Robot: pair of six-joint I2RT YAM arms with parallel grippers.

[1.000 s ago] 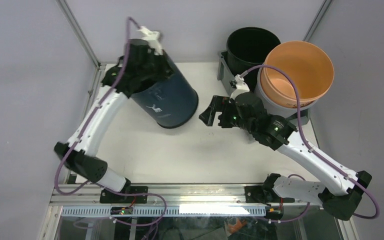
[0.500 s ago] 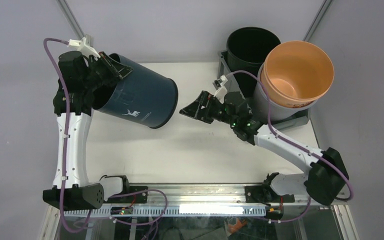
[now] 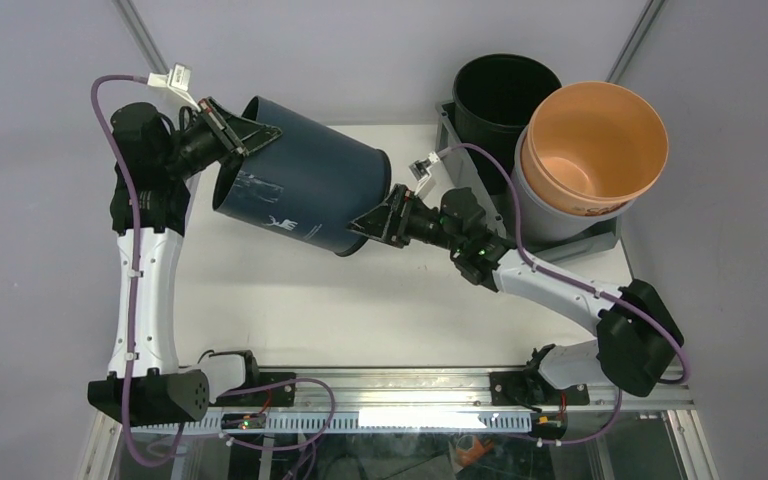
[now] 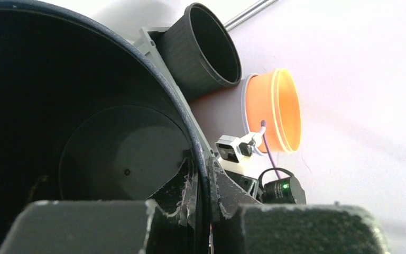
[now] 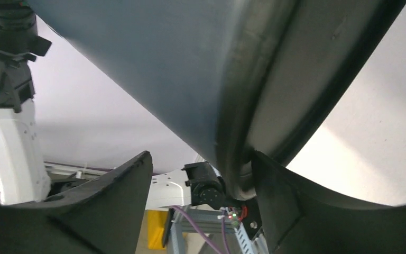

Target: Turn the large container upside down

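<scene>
- The left gripper (image 3: 222, 128) is clenched on the rim of the large container (image 3: 300, 175), with one finger inside the mouth and one outside the wall.
- The right gripper (image 3: 375, 222) is spread wide astride the container's bottom edge. In the right wrist view a gap is seen between one finger (image 5: 111, 196) and the dark blue wall, so nothing is gripped.
- A small white printed mark (image 3: 280, 222) is carried on the wall, too small to be read.
- The container is held on its side over the back left of the table (image 3: 360, 300). Its long axis runs from back left to nearer right, with the mouth turned to the left arm and the base to the right gripper.
- Further right, a black bucket (image 3: 505, 95) and an orange bucket (image 3: 595, 145) are seen standing mouth-up in a grey bin (image 3: 447, 135).
</scene>
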